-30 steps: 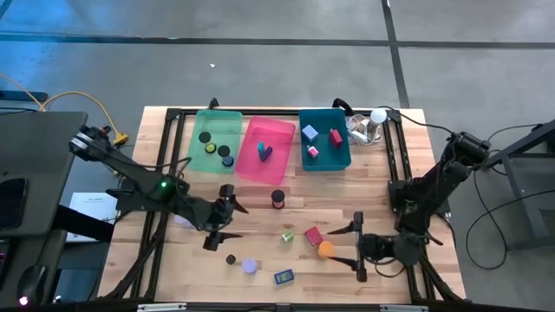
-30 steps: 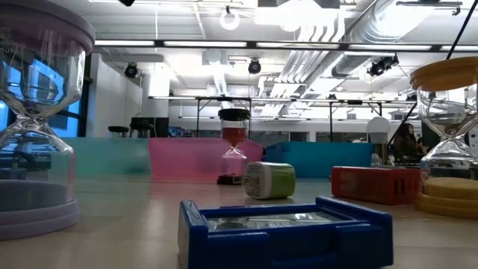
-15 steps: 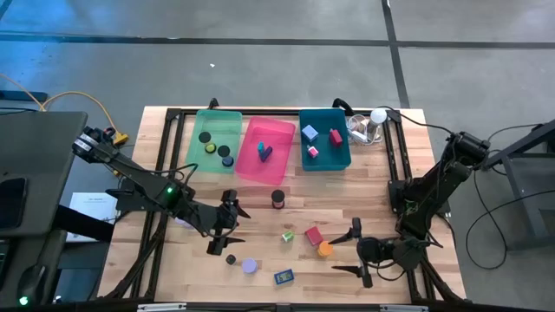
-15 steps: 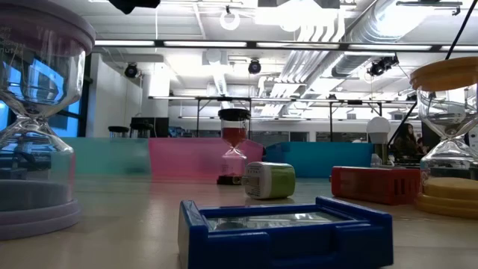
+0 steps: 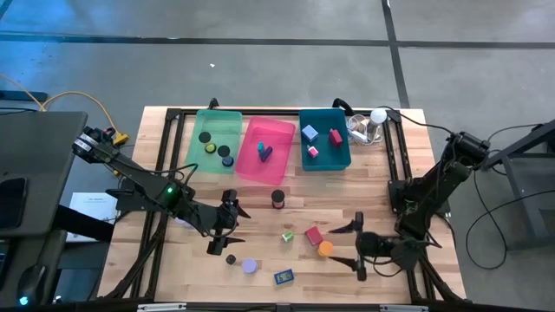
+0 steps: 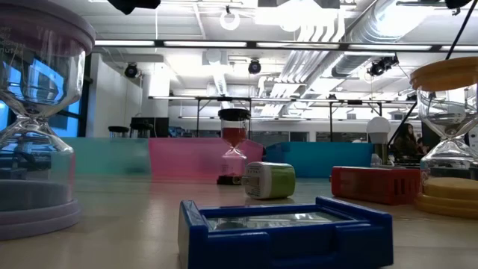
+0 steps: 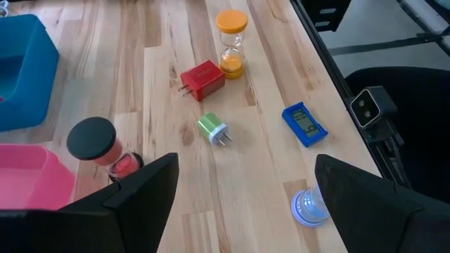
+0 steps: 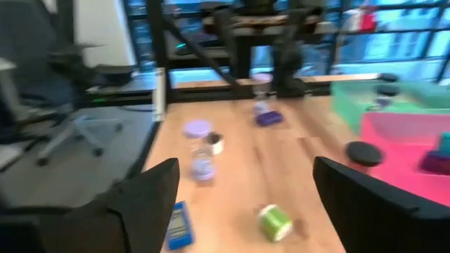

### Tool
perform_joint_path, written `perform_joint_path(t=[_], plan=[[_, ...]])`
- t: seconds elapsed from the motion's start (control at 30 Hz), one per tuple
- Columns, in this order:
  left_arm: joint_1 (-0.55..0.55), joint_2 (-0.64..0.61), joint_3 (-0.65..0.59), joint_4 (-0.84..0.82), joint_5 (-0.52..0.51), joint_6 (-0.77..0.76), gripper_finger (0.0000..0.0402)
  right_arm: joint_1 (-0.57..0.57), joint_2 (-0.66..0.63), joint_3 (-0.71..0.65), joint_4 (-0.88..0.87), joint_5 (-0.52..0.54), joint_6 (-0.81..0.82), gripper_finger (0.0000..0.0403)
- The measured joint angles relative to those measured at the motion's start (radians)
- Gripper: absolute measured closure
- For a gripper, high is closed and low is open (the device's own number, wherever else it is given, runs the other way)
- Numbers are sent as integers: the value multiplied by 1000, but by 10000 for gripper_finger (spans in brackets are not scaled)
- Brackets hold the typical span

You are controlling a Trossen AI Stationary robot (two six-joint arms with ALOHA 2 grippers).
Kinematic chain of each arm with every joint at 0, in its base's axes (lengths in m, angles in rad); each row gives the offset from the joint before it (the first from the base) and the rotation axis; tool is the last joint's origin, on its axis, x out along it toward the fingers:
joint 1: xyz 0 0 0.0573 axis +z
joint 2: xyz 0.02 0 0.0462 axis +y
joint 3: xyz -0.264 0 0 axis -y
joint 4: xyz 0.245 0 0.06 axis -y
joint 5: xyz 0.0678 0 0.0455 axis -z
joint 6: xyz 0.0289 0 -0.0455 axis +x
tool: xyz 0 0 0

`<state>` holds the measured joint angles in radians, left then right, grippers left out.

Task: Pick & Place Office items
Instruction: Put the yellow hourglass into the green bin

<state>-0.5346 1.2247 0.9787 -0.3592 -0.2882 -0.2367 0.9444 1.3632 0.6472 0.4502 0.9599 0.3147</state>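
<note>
Loose office items lie on the near half of the wooden table: a black-topped hourglass, a green plug, a red block, an orange hourglass, a black disc, a lavender hourglass and a blue flat piece. My left gripper hangs open above the table, left of the green plug. My right gripper stands open just right of the orange hourglass, with nothing between its fingers in its wrist view.
A green bin, a pink bin and a teal bin, each holding some pieces, stand in a row at the far side. A white ball-topped clear gadget sits at the far right corner. A black frame rims the table.
My right gripper has opened a little wider while staying beside the orange hourglass. The items on the table have kept their places.
</note>
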Motion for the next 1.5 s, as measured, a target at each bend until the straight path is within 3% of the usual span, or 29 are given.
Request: perform_joint_path(t=[0.4,0.57,0.93,1.1,1.23,1.5], plan=[[0,0,0,-9,0,0,78,-51,0,0,1,-24,23,30],[0,0,0,-19,0,0,78,-56,0,0,-5,32,82,5],[0,0,0,-22,1,-23,78,-38,0,0,-25,-79,6,14],[0,11,0,-19,2,-24,78,-30,10,0,-128,-216,142,18],[0,25,-1,-17,5,-26,78,-31,57,-1,-184,-179,227,23],[0,46,-1,-18,5,-26,78,-37,93,-1,-195,-151,238,37]])
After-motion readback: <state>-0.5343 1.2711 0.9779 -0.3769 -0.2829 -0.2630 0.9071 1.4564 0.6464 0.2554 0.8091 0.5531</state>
